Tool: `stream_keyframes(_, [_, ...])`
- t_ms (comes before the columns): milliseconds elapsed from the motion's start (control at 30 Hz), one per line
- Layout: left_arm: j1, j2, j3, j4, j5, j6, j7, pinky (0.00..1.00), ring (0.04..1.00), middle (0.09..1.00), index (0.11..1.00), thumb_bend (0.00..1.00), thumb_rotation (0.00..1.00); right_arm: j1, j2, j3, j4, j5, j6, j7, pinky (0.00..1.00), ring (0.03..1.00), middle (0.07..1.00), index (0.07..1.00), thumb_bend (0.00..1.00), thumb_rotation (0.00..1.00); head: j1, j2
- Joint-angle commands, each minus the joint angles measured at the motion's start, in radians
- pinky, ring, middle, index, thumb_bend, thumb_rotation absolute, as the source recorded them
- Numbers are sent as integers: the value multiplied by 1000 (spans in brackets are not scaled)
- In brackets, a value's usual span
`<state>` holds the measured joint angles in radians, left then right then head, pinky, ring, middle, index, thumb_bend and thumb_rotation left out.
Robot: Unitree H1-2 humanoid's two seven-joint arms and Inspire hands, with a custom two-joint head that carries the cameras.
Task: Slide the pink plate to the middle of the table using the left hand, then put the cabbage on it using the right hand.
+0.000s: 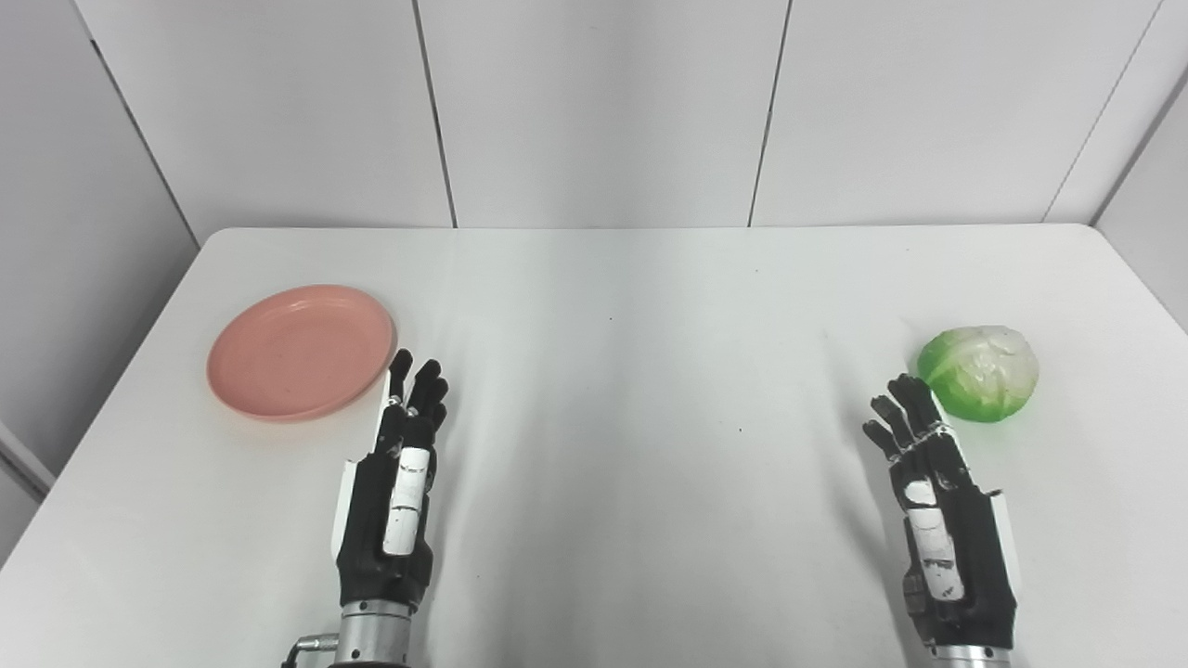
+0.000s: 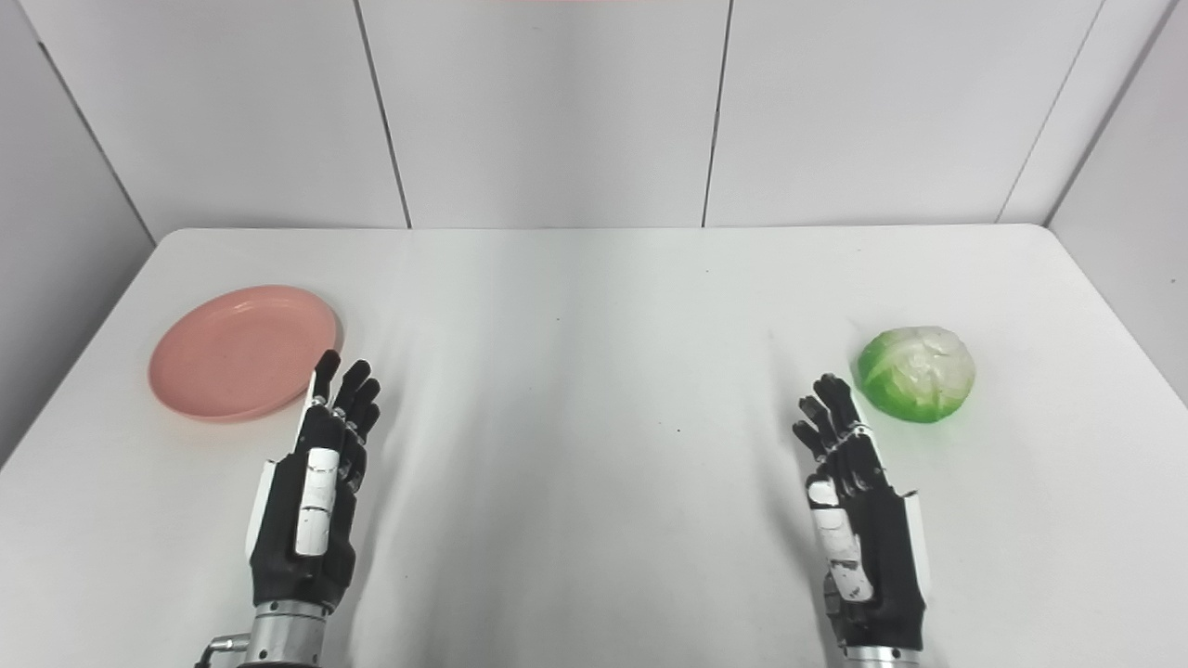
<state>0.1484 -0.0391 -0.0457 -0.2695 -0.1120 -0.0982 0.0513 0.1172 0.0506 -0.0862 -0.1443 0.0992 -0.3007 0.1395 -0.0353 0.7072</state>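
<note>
The plate [image 1: 302, 352] lies flat at the left side of the bench [image 1: 613, 390], well short of the middle. It sits forward and to the left of the left hand [image 1: 394, 482]. The fingers [image 1: 419, 390] of that hand are extended and slightly apart, holding nothing; their tips appear level with the plate's near-right rim, close beside it. Contact cannot be confirmed from either view. The plate is round, so it has no long axis to align with; a push toward the right from its left rim, or a drag on its right rim, would likely serve.

The cabbage [image 1: 979, 373] rests at the right side of the bench, forward and to the right of the right hand [image 1: 942, 520]. That hand's fingers [image 1: 905, 408] are spread and empty, tips just beside the cabbage's near-left side. Each hand is the nearer one to its own item.

The first step, sliding the plate, appears not yet begun. The bench top is smooth, white and matte. The middle of the bench between the hands carries nothing visible. Pale wall panels [image 1: 594, 111] stand behind the far edge.
</note>
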Motion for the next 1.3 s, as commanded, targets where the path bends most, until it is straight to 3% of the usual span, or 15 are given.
stream_keyframes(0, [208, -6, 12, -48, 1, -35, -1, 1000, 966, 965, 999, 803, 839, 104, -27, 12, -40, 2, -15, 3, 901, 911, 933, 899, 776, 809, 0, 0])
stream_keyframes(967, [208, -7, 0, -33, -1, -44, -8, 1000, 978, 983, 992, 807, 825, 103, -37, 12, -14, 14, -15, 13, 899, 907, 931, 894, 786, 789, 10, -18])
stream_keyframes(1267, [198, -33, -22, 39, 21, -88, 5, 1000, 974, 979, 992, 785, 815, 86, -65, -9, 77, 29, -64, 29, 902, 917, 936, 903, 775, 806, 84, -109])
